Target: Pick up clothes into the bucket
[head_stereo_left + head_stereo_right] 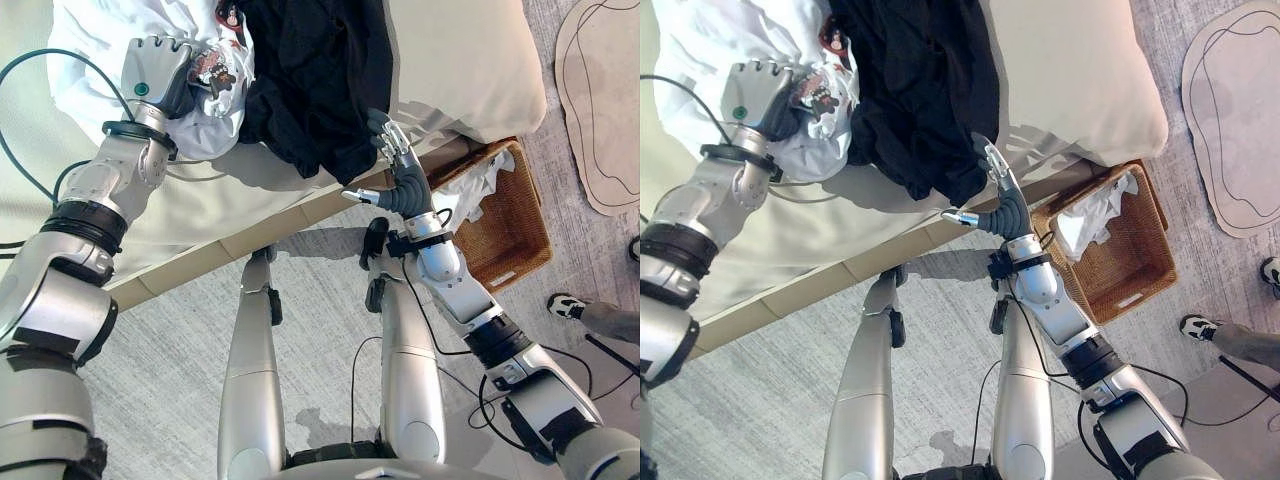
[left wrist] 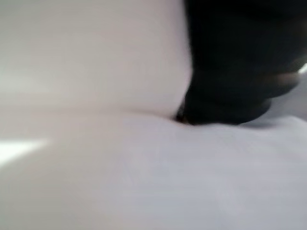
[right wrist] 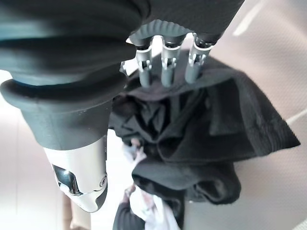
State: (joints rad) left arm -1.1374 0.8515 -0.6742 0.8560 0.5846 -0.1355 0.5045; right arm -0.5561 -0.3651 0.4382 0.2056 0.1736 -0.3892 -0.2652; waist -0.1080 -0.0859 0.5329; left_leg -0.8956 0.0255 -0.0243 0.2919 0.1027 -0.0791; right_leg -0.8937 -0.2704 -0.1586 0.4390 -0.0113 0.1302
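Clothes [image 1: 320, 80] lie bedside — left hand [image 1: 160, 70] grips white cloth [image 1: 215, 115], right hand [image 1: 395, 165] hovers, fingers extended.

Bed [image 1: 470, 70] ahead of both hands; its bare corner ahead and right of right hand [image 1: 398, 165]. Dark garment [image 1: 315, 80] on the bed, just ahead of right hand, hem hanging over the bed edge at its fingertips. Printed garment [image 1: 215, 100] under left hand [image 1: 160, 70], touching the dark garment on its left. Wicker basket [image 1: 525, 235] on the floor, right of right hand, beside the bed; crumpled cloth [image 1: 1095, 215] inside it. Rug [image 1: 600, 110] on the floor, further right, beyond the basket.
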